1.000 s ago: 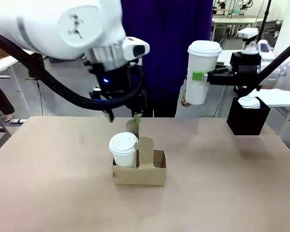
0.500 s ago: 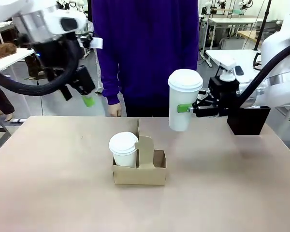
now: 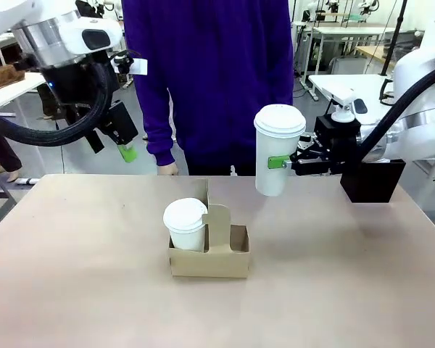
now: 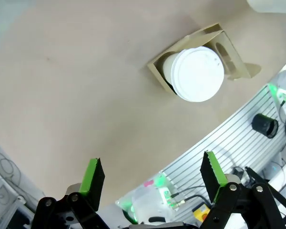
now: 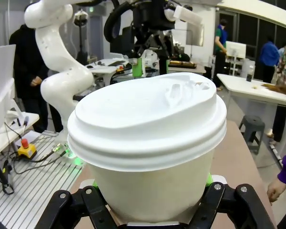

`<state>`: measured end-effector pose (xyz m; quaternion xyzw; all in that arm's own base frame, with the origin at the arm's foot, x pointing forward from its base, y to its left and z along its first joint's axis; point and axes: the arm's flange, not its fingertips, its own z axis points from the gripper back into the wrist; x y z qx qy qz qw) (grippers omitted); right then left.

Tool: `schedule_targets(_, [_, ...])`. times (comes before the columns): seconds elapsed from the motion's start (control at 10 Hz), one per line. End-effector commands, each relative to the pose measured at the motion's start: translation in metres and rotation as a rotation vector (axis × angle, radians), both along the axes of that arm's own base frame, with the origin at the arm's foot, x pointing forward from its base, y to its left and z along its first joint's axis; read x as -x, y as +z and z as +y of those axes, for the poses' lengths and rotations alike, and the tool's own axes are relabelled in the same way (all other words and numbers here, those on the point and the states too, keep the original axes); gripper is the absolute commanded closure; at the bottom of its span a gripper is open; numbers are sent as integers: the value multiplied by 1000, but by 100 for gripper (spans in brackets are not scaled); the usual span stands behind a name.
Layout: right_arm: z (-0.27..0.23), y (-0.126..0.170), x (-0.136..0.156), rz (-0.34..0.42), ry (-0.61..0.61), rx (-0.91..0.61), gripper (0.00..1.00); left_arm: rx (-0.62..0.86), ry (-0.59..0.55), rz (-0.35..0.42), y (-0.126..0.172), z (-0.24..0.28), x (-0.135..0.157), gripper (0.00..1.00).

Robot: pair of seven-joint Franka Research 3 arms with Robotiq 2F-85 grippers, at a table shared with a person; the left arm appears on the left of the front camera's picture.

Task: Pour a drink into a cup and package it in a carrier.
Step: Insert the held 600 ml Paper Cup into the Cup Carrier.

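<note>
A brown cardboard carrier (image 3: 209,261) sits mid-table, with a lidded white cup (image 3: 185,223) standing in its left slot. My left gripper (image 3: 112,145) hangs open, high and to the left of the carrier, holding nothing. Looking down the left wrist view, that cup (image 4: 198,73) and the carrier (image 4: 234,59) lie far beyond the open left gripper (image 4: 152,172). My right gripper (image 3: 281,162) is shut on a second lidded cup (image 3: 275,156), upright in the air to the right of the carrier. That held cup (image 5: 148,124) looms large above my right gripper (image 5: 150,212).
A person in a purple top (image 3: 210,80) stands at the far edge, one hand (image 3: 167,168) near the table. A black cube-shaped box (image 3: 373,183) sits at the back right behind my right arm. Bare tabletop (image 3: 333,290) surrounds the carrier.
My left gripper opened fully, rose from over the carrier and swung away to the far left. My right arm brought its cup down and leftward, closer to the carrier.
</note>
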<state>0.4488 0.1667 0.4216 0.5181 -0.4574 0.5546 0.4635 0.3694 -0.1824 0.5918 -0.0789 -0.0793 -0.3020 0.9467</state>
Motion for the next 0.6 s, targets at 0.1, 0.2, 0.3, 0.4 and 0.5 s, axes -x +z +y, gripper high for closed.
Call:
schedule_targets(0.1, [12, -10, 2, 49, 95, -79, 20, 91, -44, -59, -21, 38, -11, 0])
schedule_targets(0.2, [22, -17, 1, 66, 128, -83, 20, 143, -112, -85, -26, 50, -10, 0])
schedule_targets(0.3, [32, -24, 3, 83, 168, -93, 20, 185, -160, -108, -31, 63, -11, 0])
schedule_targets(0.4, [42, -29, 6, 91, 184, -103, 20, 221, -172, -134, -35, 77, -11, 0])
schedule_targets(0.5, [53, -37, 8, 92, 202, -102, 20, 251, -191, -172, -45, 92, -14, 0])
